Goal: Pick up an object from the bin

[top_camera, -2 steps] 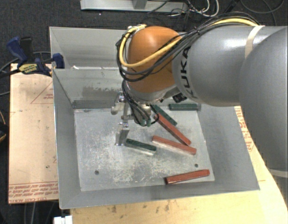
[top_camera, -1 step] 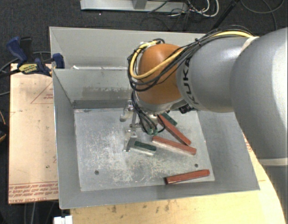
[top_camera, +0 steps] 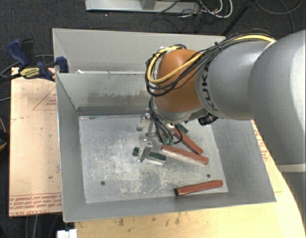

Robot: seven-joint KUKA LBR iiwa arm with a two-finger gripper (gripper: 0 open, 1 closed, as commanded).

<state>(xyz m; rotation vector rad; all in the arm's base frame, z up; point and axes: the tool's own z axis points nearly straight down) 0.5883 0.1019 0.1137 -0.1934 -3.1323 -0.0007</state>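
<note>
My gripper [top_camera: 149, 145] hangs low over the middle of the bin floor, under the arm's orange cover. Right at its tip lies a small dark green block [top_camera: 155, 157], touching or nearly touching it. A reddish-brown flat stick [top_camera: 185, 154] stretches from that block to the right. A second reddish-brown stick [top_camera: 191, 144] lies angled just above it, partly hidden by the arm.
A third reddish-brown stick [top_camera: 199, 187] lies apart near the bin's front right corner. The left half of the floor is bare scratched metal. The arm's big grey body covers the bin's right side.
</note>
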